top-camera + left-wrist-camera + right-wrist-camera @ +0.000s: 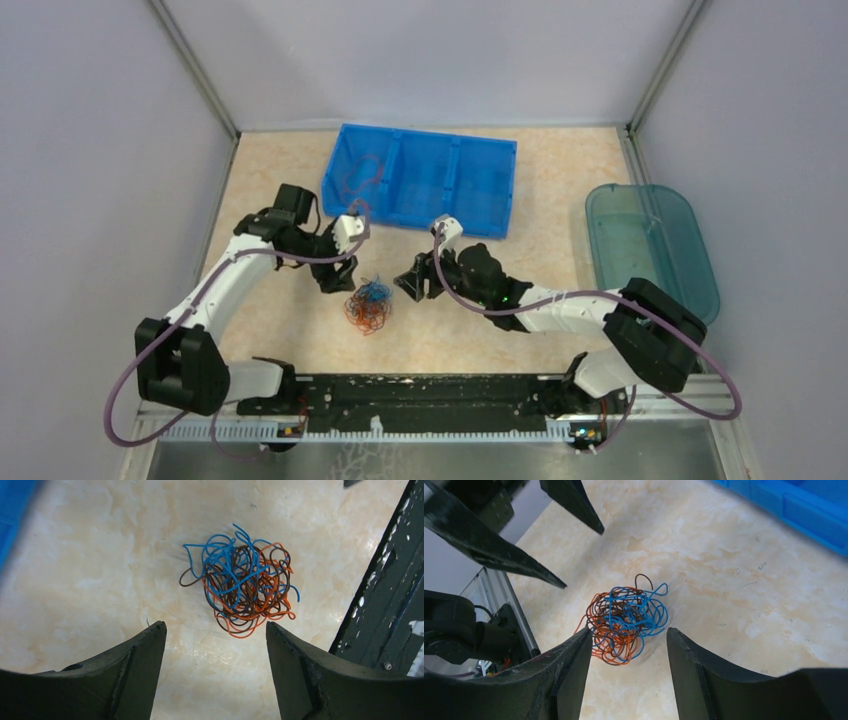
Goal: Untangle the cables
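Both arms' jaws hang released beside the cables (368, 305) clumped on the desk (550, 255). Best to pinch one loose blue end, then pull slowly.

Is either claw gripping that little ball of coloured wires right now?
No, the wire ball lies loose on the table, and the left claw and right claw are both open, neither closed on it.

1 fixed camera, high at the near edge, looks down over the whole table (270, 170). The 2 wrist cameras sit low and close, tilted down at it from opposite sides. All 3 views share the cables (368, 305) mid-table.
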### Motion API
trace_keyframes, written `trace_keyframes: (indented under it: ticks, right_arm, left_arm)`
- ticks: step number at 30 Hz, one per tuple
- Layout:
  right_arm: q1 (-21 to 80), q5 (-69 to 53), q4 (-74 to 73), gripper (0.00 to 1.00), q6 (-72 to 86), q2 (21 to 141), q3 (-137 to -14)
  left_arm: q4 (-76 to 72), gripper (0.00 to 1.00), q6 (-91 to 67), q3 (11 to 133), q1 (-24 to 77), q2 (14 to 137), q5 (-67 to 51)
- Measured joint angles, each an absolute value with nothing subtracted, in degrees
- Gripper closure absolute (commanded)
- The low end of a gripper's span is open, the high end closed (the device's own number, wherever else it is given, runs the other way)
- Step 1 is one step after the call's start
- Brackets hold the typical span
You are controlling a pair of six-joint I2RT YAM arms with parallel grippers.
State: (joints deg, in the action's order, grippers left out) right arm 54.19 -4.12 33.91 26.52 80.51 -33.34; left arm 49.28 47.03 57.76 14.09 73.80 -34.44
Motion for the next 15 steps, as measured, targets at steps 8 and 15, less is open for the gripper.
trace_keyframes:
  ticks: [8, 15]
  right_arm:
    - [54.2, -2.0, 33.6, 0.43, 27.6, 78.0, -32.6]
    - [54.2, -1.1, 33.0, 0.43, 28.3, 78.0, -32.2]
  left_arm:
    - [49.7, 0.28, 54.4, 49.3, 14.1, 74.5, -34.3]
    - [47.5, 0.37, 56.7, 44.8, 14.1, 74.7, -33.9]
